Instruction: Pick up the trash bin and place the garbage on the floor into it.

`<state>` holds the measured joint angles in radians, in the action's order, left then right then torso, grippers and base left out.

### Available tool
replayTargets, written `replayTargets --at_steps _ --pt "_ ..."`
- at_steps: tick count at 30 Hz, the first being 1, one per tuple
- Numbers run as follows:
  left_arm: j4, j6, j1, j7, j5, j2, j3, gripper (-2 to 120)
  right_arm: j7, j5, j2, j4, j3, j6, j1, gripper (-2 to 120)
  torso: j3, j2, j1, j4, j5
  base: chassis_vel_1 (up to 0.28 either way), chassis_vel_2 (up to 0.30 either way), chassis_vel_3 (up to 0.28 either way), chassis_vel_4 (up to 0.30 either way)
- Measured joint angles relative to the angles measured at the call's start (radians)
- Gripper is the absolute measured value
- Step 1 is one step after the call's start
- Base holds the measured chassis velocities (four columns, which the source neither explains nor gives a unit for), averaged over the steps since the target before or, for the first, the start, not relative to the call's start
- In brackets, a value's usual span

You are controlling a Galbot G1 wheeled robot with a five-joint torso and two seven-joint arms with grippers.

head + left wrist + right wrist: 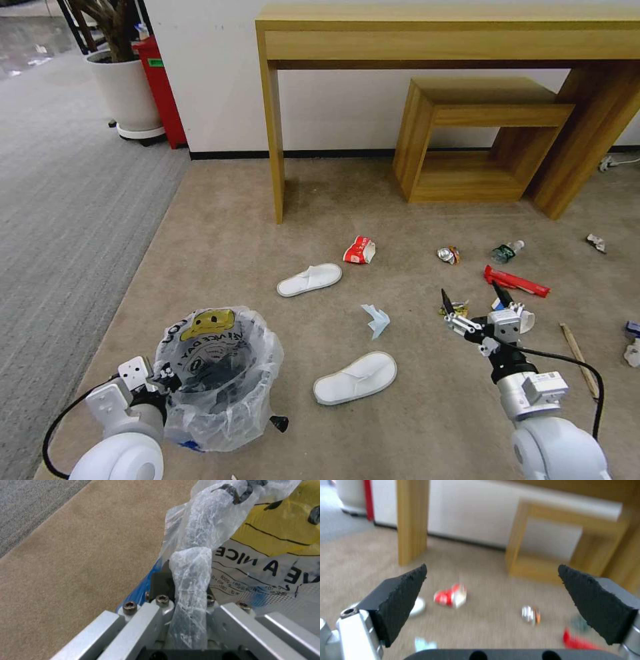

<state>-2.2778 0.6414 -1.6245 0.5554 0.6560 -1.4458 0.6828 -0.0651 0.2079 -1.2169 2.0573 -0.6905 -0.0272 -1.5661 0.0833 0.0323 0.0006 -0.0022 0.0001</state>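
Plainly two slippers (309, 279), one trash bin (217, 380).

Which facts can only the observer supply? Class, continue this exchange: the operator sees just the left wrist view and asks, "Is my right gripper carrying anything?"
Observer: No. The right gripper is open and empty, above the floor near a flattened red carton.
Operator: My left gripper clamps the trash bin rim. What litter is nearest the bin?
Observer: A white slipper, on the bin's right.
Operator: And farther ahead?
Observer: A crushed can lies in front of a wooden table.
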Motion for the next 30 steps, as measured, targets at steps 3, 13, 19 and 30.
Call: replayTargets --at_steps 3,13,19,30 --pt "0.009 -0.002 0.004 -0.002 -0.003 -0.003 0.0 1 0.084 0.08 0.059 0.035 0.008 0.128 -0.016 100 0.0 0.0 0.0 -0.0001 -0.0001 0.0 0.0 0.0 0.0" --pt "0.033 -0.008 0.018 -0.004 -0.005 -0.006 0.001 1 0.327 0.431 0.196 0.099 0.022 0.637 0.02 100 0.0 0.0 0.0 -0.0001 -0.0001 0.0 0.0 0.0 0.0" --pt "0.057 -0.008 0.036 -0.004 -0.004 -0.002 -0.008 1 0.523 0.643 0.121 0.05 0.07 0.683 0.047 100 0.0 0.0 0.0 -0.0002 -0.0001 0.0 0.0 0.0 0.0" --pt "0.078 -0.008 0.039 -0.004 -0.008 -0.007 -0.013 1 0.632 0.84 -0.058 -0.078 0.178 0.678 0.121 100 0.0 0.0 0.0 0.0 -0.0002 0.0 0.0 0.0 0.0"
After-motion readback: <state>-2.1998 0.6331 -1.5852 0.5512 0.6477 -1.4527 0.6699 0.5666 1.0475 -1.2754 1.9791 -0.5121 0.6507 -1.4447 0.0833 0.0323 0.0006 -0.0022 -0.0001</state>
